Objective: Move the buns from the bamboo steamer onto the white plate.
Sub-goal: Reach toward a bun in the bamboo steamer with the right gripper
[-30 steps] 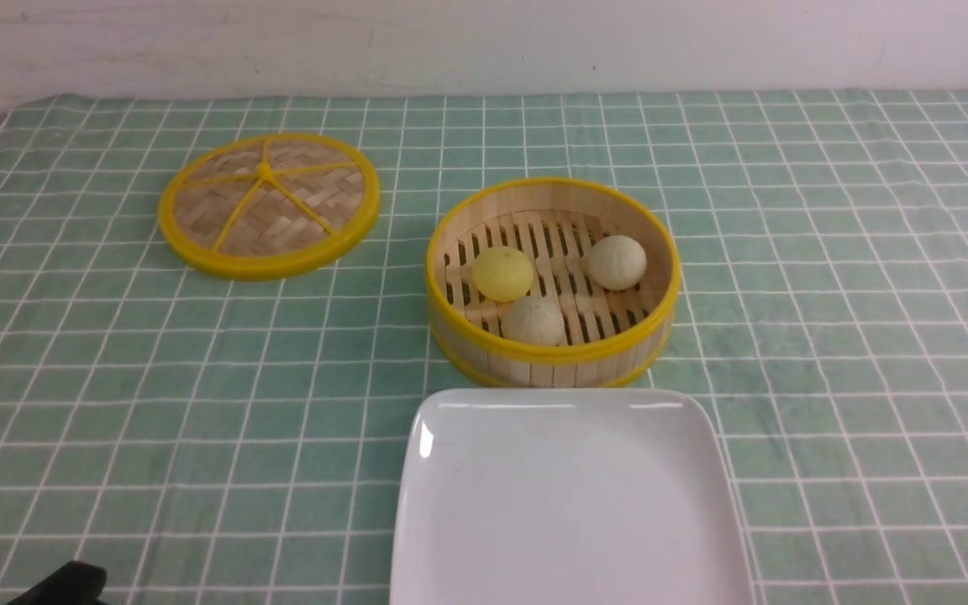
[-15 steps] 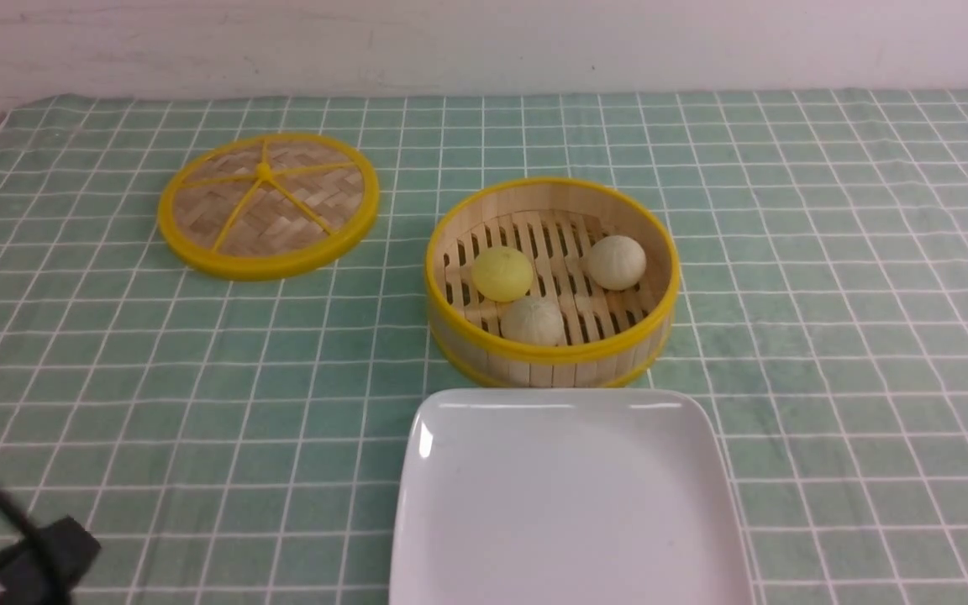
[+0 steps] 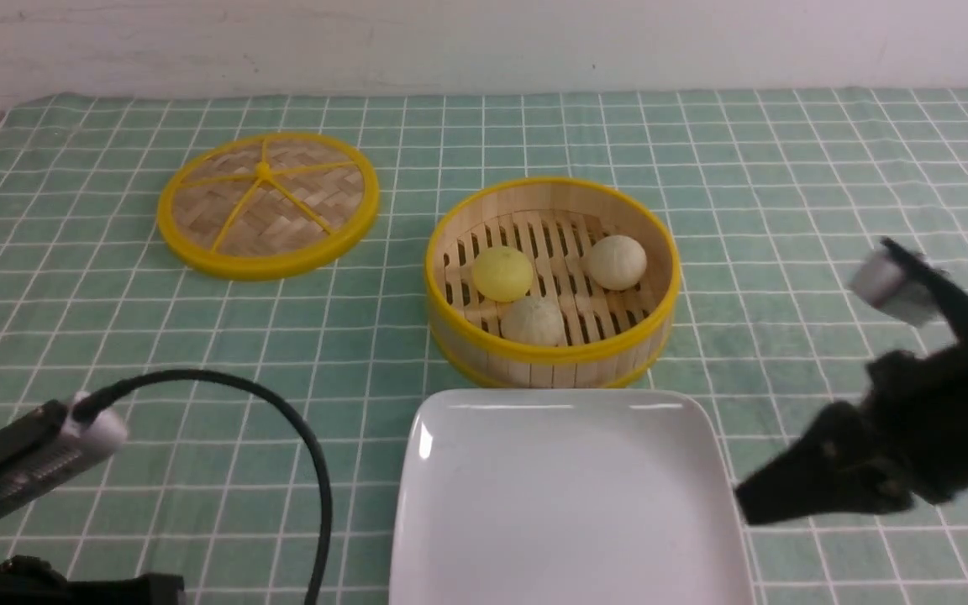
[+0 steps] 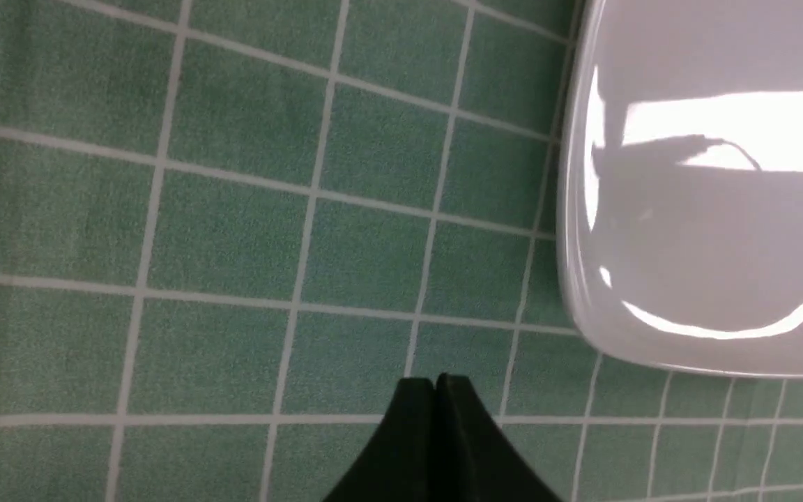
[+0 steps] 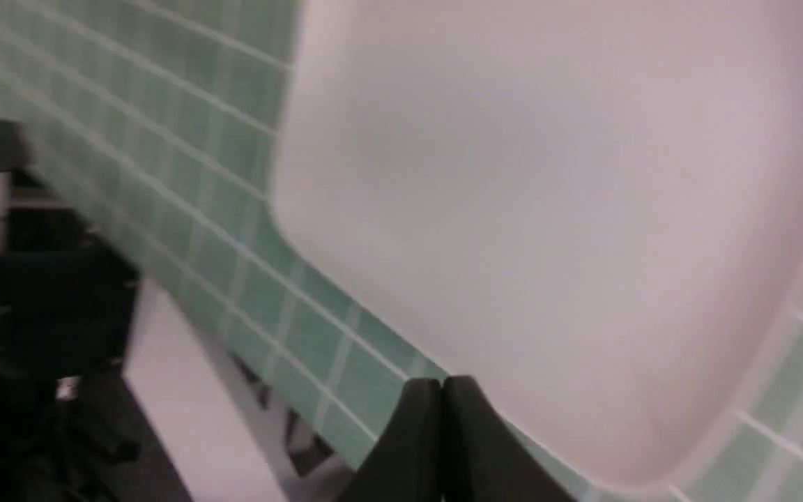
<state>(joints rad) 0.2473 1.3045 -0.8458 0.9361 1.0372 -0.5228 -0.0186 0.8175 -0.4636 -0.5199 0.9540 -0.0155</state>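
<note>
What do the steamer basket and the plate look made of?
The bamboo steamer: pale matte slats, likely bamboo; glossy yellow rims, perhaps plastic. The white plate: smooth, glossy, ceramic or melamine, going by its sharp highlights.

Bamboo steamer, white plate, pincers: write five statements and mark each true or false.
1. The pale yellow round bun and two cream round buns lie in the round bamboo steamer. True.
2. The glossy white square plate holds a bun. False: it is bare.
3. The flat woven yellow-rimmed lid covers the steamer. False: it lies apart on the green checked cloth.
4. The left pincer is shut, holding nothing. True.
5. The right pincer grips a bun. False: it is shut and empty.
</note>
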